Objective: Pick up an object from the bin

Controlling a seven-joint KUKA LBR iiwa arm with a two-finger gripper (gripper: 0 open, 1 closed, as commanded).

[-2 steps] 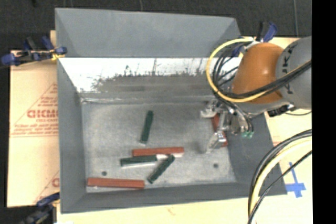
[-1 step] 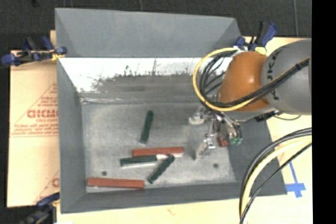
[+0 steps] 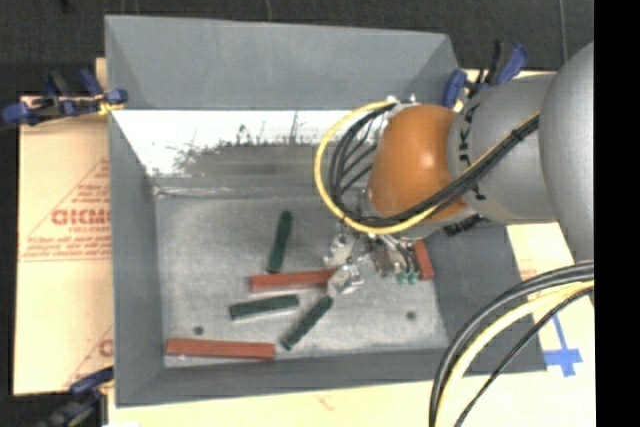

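Observation:
My gripper (image 3: 347, 272) hangs low over the bin's floor, right of the middle, below the arm's orange cover. A red-brown flat stick (image 3: 288, 282) lies level with it, and the stick's right end reaches under the gripper. Just below and to the left, a dark green stick (image 3: 307, 322) lies slanted, its upper end close to the gripper. A short red-brown piece (image 3: 424, 260) shows at the gripper's right side, partly hidden by the arm.
Further left lie a dark green stick (image 3: 279, 240) standing almost upright in the view, another dark green one (image 3: 263, 309) lying flat, and a long red-brown stick (image 3: 220, 349) along the front wall. The arm and its cables cover the bin's right rear.

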